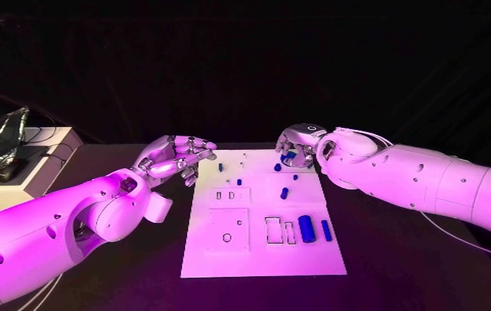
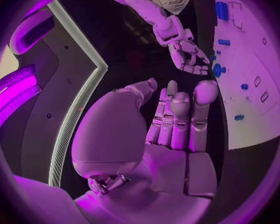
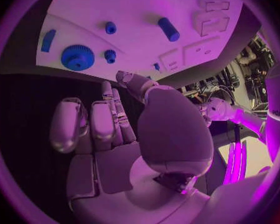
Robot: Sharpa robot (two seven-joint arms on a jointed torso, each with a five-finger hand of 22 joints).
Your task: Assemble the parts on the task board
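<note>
The right hand [image 1: 298, 145] hangs empty over the blue gear [image 3: 77, 57] at the task board's [image 1: 256, 258] far edge. The left hand [image 1: 176, 156] waits empty beside it. Go down slowly and pinch the gear.

No readable text, no labels, no brand marks, no numbers, task board [image 1: 264, 254] bears blank outlines alone, nothing legible

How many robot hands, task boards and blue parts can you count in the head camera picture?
Robot hands: 2, the left robot hand and the right robot hand.
Task board: 1.
Blue parts: 9, two partly under the right robot hand.
Total: 12.
</note>
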